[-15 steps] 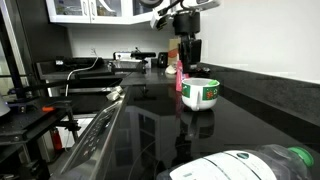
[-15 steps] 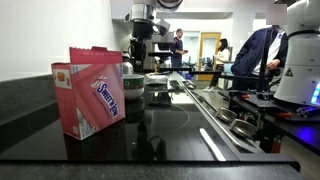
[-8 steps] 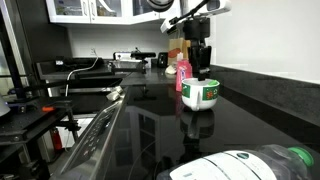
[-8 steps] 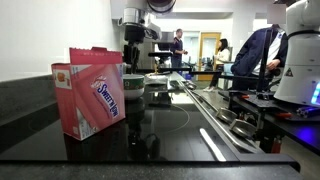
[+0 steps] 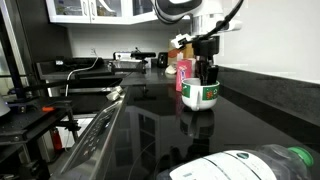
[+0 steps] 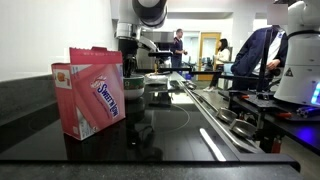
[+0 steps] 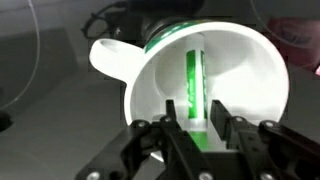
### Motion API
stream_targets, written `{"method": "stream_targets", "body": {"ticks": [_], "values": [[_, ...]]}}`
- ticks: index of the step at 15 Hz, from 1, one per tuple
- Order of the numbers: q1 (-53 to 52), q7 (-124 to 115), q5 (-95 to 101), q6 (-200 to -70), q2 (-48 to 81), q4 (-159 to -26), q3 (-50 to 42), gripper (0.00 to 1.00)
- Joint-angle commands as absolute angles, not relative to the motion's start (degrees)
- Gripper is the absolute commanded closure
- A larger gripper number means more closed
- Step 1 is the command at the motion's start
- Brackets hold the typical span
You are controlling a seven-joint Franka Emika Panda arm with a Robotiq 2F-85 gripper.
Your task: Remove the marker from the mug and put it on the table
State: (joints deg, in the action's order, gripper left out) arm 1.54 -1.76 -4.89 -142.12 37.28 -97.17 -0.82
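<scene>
The white mug (image 5: 201, 95) with a green band stands on the black table (image 5: 150, 125). In the wrist view I look straight down into the mug (image 7: 240, 70), its handle to the upper left. The green marker (image 7: 193, 80) lies inside, leaning against the wall. My gripper (image 7: 197, 125) is open, its two fingers on either side of the marker's near end, inside the mug's rim. In an exterior view the gripper (image 5: 207, 74) hangs straight down into the mug's mouth. In an exterior view the gripper (image 6: 128, 60) shows behind the pink box; the mug is partly hidden there.
A pink carton (image 6: 95, 95) stands close beside the mug, and it also shows in an exterior view (image 5: 183, 72). A stovetop and cables (image 5: 90, 75) lie to one side. People stand in the background (image 6: 262, 50). A white-green object (image 5: 250, 165) lies in the foreground.
The gripper has moved sideways over the mug and come down, so its fingers are now inside the mug's mouth. The mug and carton have not moved.
</scene>
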Motion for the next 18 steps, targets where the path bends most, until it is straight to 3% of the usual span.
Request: {"method": "stream_targets", "body": {"ticks": [1,4,5,18], "values": [[1.52,-3.18,-5.2,-141.16,38.82,-94.53,-0.73,0.81],[0.44,-4.37,-3.7,-139.31,36.66,-95.57,-1.91,1.0],[0.21,-4.57,-3.2,-138.5,35.68,-96.07,-2.23,0.95],[3.49,-6.28,-0.84,-120.09,20.69,-103.68,-5.62,0.95]]}}
